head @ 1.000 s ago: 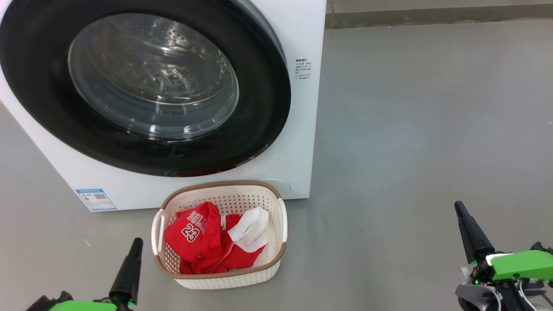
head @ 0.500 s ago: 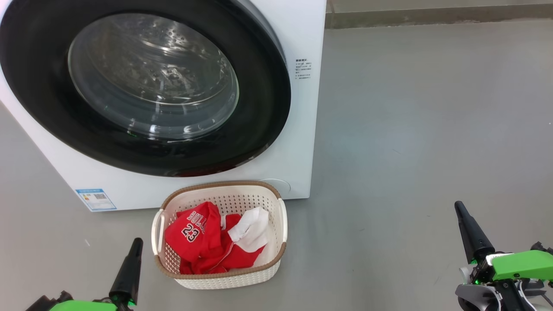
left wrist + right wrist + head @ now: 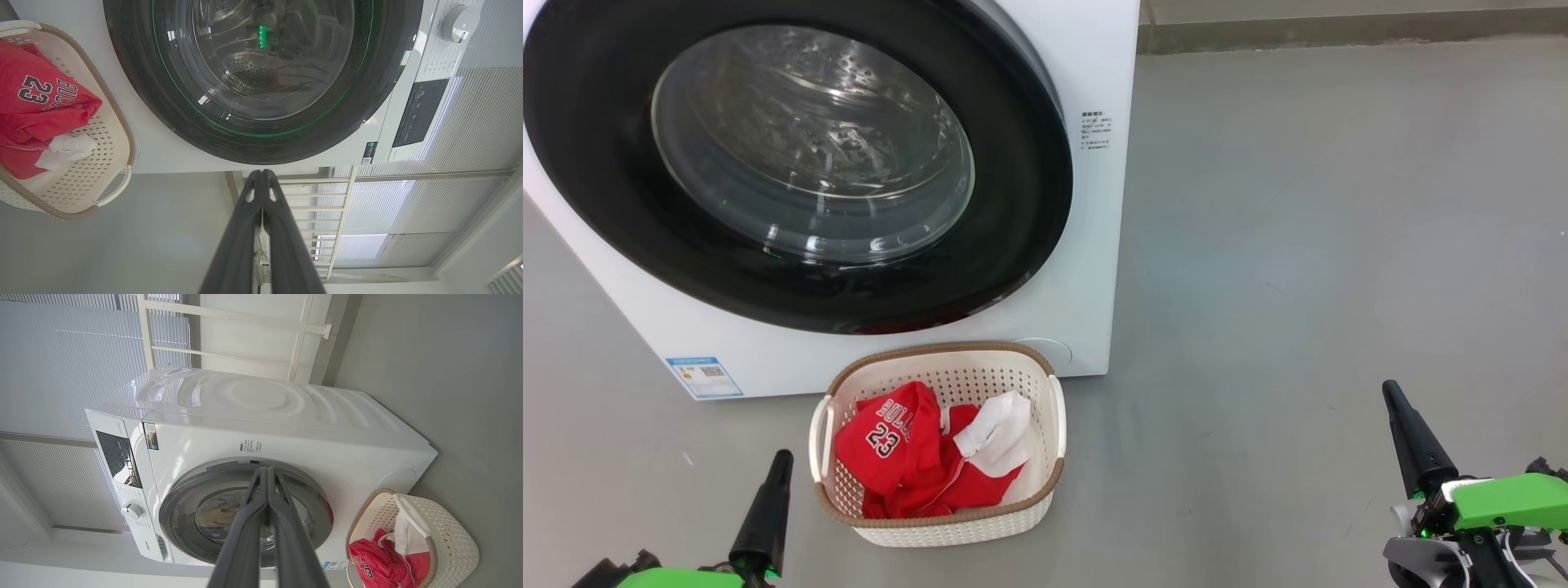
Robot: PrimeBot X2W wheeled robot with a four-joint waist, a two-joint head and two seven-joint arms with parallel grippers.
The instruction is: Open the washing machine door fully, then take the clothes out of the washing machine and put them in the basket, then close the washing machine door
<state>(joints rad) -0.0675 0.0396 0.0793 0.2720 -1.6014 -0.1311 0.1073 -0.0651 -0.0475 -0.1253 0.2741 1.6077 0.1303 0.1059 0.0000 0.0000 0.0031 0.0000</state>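
The washing machine door (image 3: 1013, 204), black-rimmed with a glass bowl, lies flat against the white washing machine (image 3: 1094, 73). On the floor in front stands the cream basket (image 3: 1045, 392) holding the red clothes (image 3: 907, 457), a "BULLS 23" jersey with a white part on top. My left gripper (image 3: 783, 457) is shut and empty, low beside the basket's left side. At the lower right, well away from the basket, my right gripper (image 3: 1388, 388) is shut with nothing in it. Both wrist views show the door (image 3: 163, 102) (image 3: 314, 498), the basket (image 3: 118, 118) (image 3: 453, 539) and the clothes (image 3: 36, 102) (image 3: 376, 559).
Grey floor (image 3: 1339, 245) spreads to the right of the machine up to a wall base at the top. A blue label (image 3: 704, 376) sits low on the machine's front. The control panel and knob (image 3: 455, 18) and white slatted blinds (image 3: 61, 355) lie beyond.
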